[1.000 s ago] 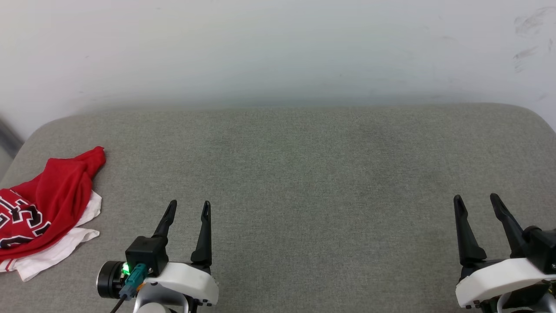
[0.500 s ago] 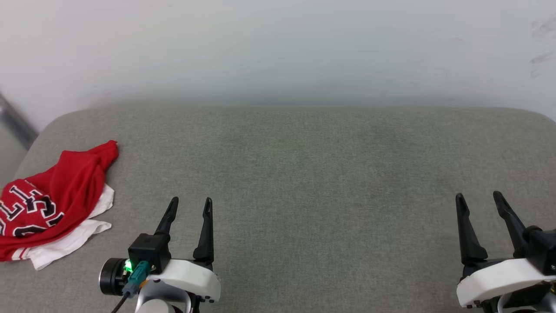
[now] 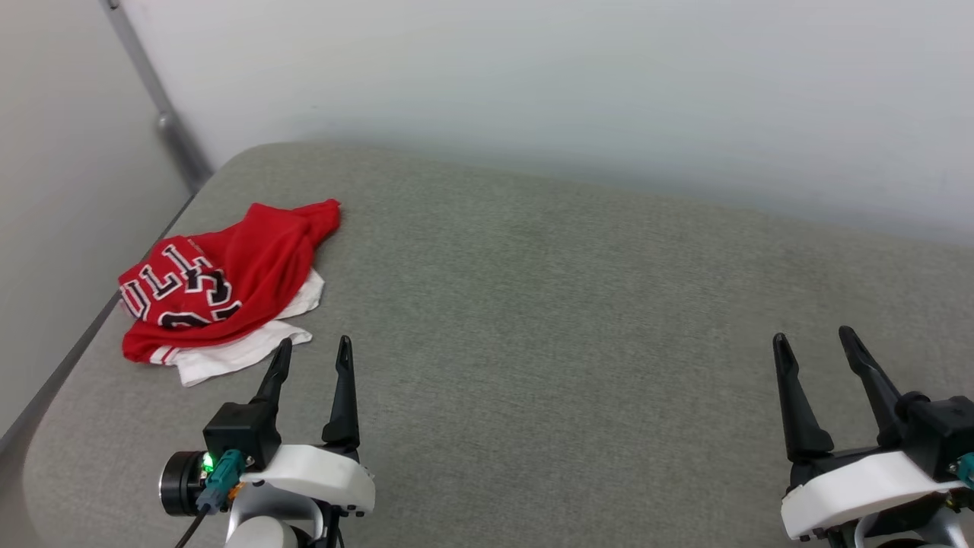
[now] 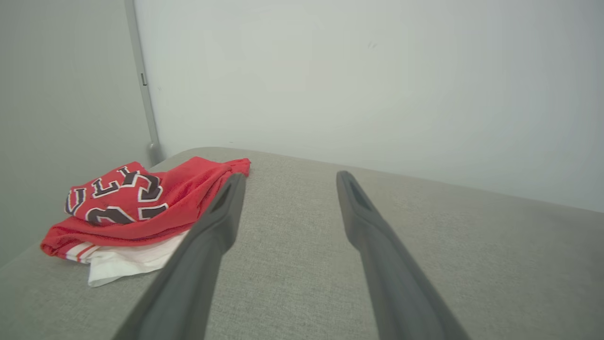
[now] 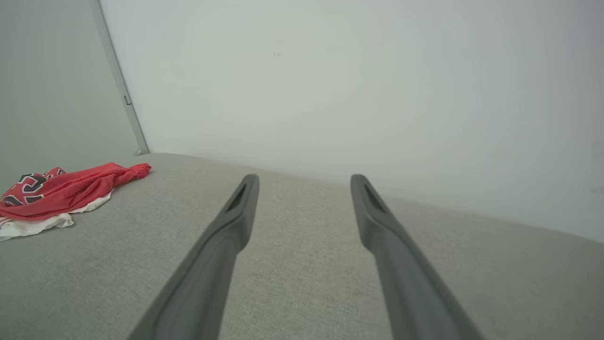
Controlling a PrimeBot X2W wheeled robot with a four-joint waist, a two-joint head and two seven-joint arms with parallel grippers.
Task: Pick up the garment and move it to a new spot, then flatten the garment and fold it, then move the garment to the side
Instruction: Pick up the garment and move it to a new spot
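The garment point(image 3: 221, 281) lies crumpled in a heap at the far left of the grey cushioned surface point(image 3: 571, 304), close to its left edge and rounded back corner. Its red body is bunched on top, with parts of the black, white-outlined lettering facing up. A white sleeve and a strip of red-and-white striped trim stick out underneath on the near side. One red corner of the cloth points toward the back wall point(image 3: 533, 76).

The left gripper point(image 3: 313, 341) hovers just in front of the heap. Its two dark fingers are spread apart with nothing between them. The outer fingertip is near the white sleeve, but it does not touch the cloth. In the left wrist view the garment sits to the left of that finger.

The right gripper point(image 3: 812, 335) is well apart from the garment, over the right side of the surface, with its fingers likewise spread and holding nothing.

A grey metal strip point(image 3: 152, 99) runs up the corner where the two walls meet, behind the garment.
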